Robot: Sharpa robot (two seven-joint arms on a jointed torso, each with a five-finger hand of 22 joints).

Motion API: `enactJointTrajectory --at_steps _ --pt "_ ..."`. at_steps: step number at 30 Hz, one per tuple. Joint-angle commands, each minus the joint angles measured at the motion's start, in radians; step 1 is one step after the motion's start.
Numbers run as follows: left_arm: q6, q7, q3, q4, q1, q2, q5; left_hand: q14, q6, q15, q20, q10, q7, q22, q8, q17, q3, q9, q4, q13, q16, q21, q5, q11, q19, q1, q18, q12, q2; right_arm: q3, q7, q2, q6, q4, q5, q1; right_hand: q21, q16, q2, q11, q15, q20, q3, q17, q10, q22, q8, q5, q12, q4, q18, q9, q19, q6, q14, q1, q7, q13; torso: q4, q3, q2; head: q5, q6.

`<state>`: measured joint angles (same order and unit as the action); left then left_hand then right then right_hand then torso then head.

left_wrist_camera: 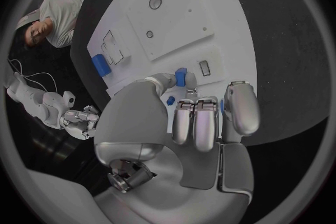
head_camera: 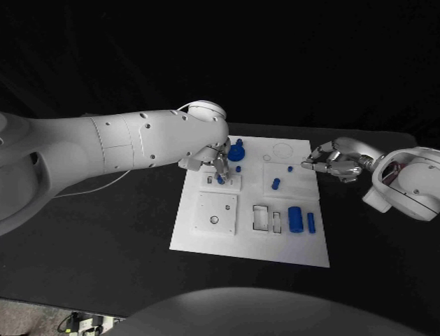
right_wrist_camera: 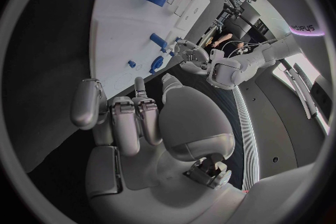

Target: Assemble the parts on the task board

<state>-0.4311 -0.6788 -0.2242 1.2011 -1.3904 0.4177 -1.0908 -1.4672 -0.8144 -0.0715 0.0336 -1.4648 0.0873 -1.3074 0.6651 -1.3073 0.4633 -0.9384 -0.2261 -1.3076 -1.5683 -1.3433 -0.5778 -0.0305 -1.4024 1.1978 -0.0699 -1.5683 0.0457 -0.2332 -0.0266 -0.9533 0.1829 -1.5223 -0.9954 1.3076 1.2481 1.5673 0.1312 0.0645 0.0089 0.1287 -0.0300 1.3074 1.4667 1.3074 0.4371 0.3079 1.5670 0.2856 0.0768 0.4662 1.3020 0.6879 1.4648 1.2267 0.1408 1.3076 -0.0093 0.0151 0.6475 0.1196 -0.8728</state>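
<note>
**Left hand over the board's far-left corner**

At the board's 11 o'clock corner, my left hand (head_camera: 214, 159) hovers over a small inset plate (head_camera: 223, 180), fingers curled. I see a small blue part (left_wrist_camera: 181, 77) at its fingertips (left_wrist_camera: 198, 123); whether it's truly pinched I cannot tell. A wide, round blue piece sits just beyond the hand. The task board (head_camera: 205, 234) carries a blue cylinder (head_camera: 294, 218) and a thin blue bar (head_camera: 310, 222) at 4 o'clock, long axes running 12 to 6. My right hand (head_camera: 333, 162) waits at the board's 2 o'clock edge, fingers loosely curled, holding nothing. The left is nearer the slot; I judge seating comes next.
</note>
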Motion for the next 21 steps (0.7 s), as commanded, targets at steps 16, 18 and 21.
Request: enactJointTrajectory --at_steps 16,18,21 --pt "0.061 0.010 -0.001 0.004 0.005 0.004 0.066 -0.104 -0.059 -0.006 0.001 -0.106 -0.048 -0.132 -0.031 -0.263 0.153 0.008 0.170 -0.263 -0.002 0.015 0.049 -0.002 0.009 -0.008 0.003 -0.003 -0.032 0.000 -0.002 0.004 -0.018 0.002 -0.003 -0.001 -0.008 0.003 0.000 0.004 0.008 0.000 0.006 0.263 0.104 0.145 -0.005 0.002 0.004 -0.001 0.011 -0.001 -0.010 -0.004 0.106 0.013 0.003 0.263 0.0000 0.0000 -0.001 0.002 0.000" --pt "0.063 0.010 -0.001 0.005 0.005 0.004 0.071 -0.104 -0.059 -0.006 0.001 -0.106 -0.048 -0.131 -0.032 -0.263 0.153 0.008 0.170 -0.263 -0.002 0.016 0.052 -0.002 0.010 -0.009 0.003 -0.003 -0.033 0.000 -0.003 0.004 -0.018 0.002 -0.003 -0.001 -0.009 0.003 0.000 0.004 0.008 0.000 0.007 0.263 0.104 0.144 -0.005 0.003 0.004 -0.001 0.011 -0.001 -0.011 -0.004 0.106 0.013 0.003 0.263 0.0001 0.0001 0.000 0.002 0.000" --pt "0.065 0.010 -0.001 0.005 0.005 0.005 0.073 -0.104 -0.059 -0.006 0.001 -0.106 -0.047 -0.131 -0.033 -0.263 0.154 0.008 0.171 -0.263 -0.002 0.017 0.054 -0.002 0.010 -0.009 0.003 -0.003 -0.034 0.000 -0.003 0.003 -0.019 0.001 -0.003 -0.001 -0.009 0.003 0.000 0.004 0.008 0.000 0.007 0.263 0.104 0.144 -0.005 0.003 0.004 -0.001 0.011 -0.001 -0.011 -0.004 0.106 0.013 0.003 0.263 -0.0004 -0.0003 0.000 0.001 0.000"
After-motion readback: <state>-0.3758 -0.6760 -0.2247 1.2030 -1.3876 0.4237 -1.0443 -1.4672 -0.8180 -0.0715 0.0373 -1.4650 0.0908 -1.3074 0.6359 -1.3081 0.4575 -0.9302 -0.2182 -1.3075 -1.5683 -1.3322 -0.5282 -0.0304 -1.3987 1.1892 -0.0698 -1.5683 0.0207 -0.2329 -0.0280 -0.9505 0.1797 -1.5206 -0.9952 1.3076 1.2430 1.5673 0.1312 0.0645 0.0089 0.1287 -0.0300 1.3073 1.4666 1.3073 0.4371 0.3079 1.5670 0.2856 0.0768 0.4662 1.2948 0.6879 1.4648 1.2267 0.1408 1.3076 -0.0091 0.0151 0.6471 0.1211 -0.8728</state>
